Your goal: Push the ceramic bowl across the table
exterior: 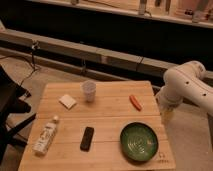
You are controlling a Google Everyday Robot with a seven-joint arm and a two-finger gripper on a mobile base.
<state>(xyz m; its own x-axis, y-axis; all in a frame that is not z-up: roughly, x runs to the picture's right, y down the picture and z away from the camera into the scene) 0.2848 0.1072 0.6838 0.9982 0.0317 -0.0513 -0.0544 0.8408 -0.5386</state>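
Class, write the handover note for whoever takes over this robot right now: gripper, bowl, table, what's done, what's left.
Gripper: open, empty, hanging just off the table's right edge, apart from the bowl.
Ceramic bowl: upright on the table, at its near right corner.
Done: no contact with the bowl yet.
Left: bring the gripper to the bowl's rim and push it across. A dark rectangular device lies to its left and may be in the way.

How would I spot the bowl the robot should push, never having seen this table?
Find the light wooden table and go to its near right corner, close to the white arm's gripper hanging beside the right edge. There sits the ceramic bowl: wide, shallow, glossy dark green, far larger than the small pale cup.
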